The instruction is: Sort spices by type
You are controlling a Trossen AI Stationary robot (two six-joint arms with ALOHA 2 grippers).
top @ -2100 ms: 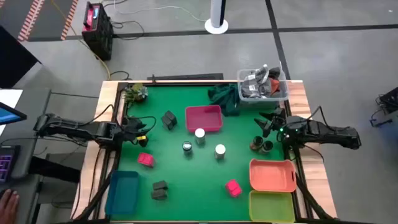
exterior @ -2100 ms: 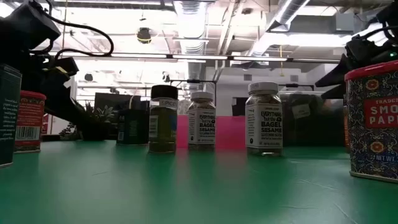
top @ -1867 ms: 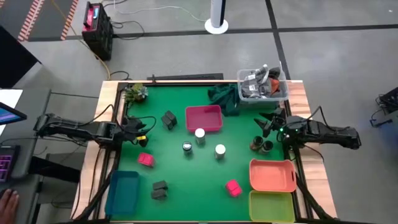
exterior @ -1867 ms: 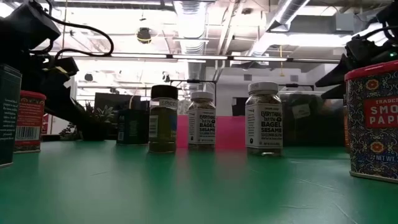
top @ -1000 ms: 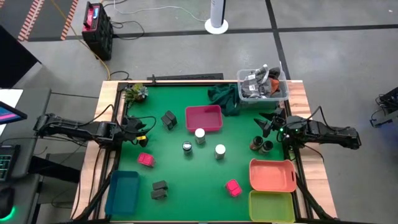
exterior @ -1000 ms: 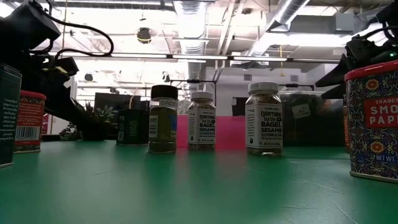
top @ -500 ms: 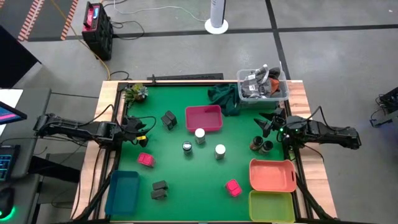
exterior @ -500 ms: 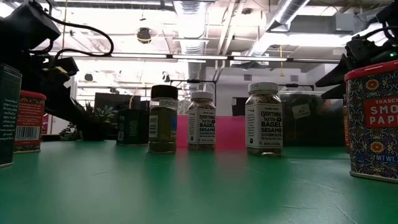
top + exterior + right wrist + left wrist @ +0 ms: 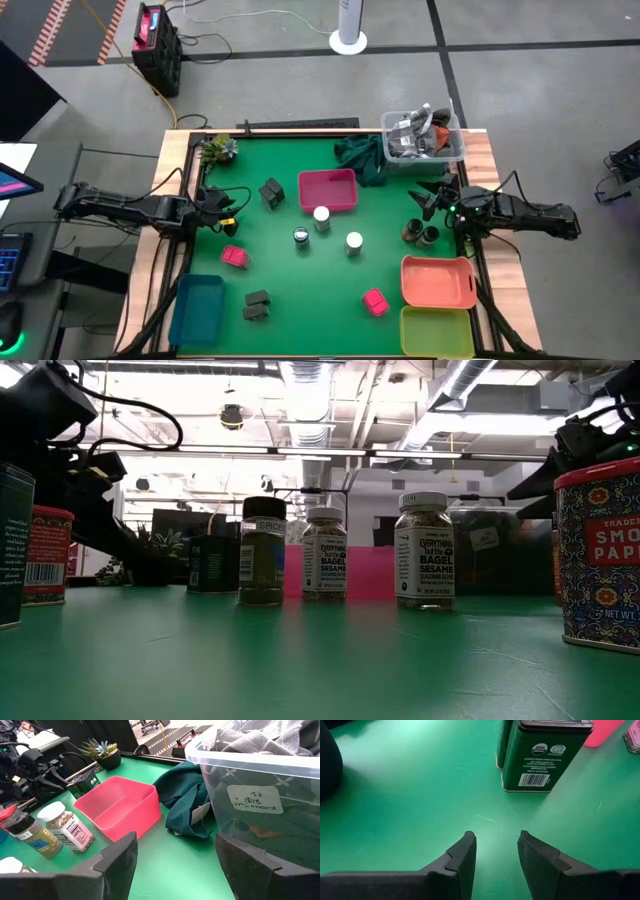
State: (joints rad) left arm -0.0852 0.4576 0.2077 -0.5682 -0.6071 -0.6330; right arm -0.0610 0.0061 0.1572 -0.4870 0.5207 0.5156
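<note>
Left gripper [image 9: 228,209] hovering at the mat's left edge, well left of the pink tray [image 9: 328,190], fingers [image 9: 462,857] parted with bare green mat [image 9: 300,285] showing between them, holding nothing. Facing two dark green tins [image 9: 545,752] just ahead, the pair sitting just left of the pink tray.

Right gripper [image 9: 432,197] waiting at the mat's right edge, well right of the pink tray, fingers [image 9: 117,857] spread wide and empty, pointing toward the tray, a rumpled green cloth [image 9: 187,802] and the clear tub [image 9: 265,785] at the tray's far right.

Spices lying scattered, none inside a tray:
- Three jars [image 9: 322,228] standing in a loose cluster just in front of the pink tray.
- Two brown jars [image 9: 419,234] sitting side by side near the right gripper.
- One pink tin [image 9: 234,256] resting left of and nearer than the pink tray, another pink tin [image 9: 375,301] farther toward the near edge.
- Two more dark tins [image 9: 257,305] lying beside the blue tray [image 9: 198,308], at the near left.

Orange tray [image 9: 437,282] and green tray [image 9: 437,331] sitting at the near right.
</note>
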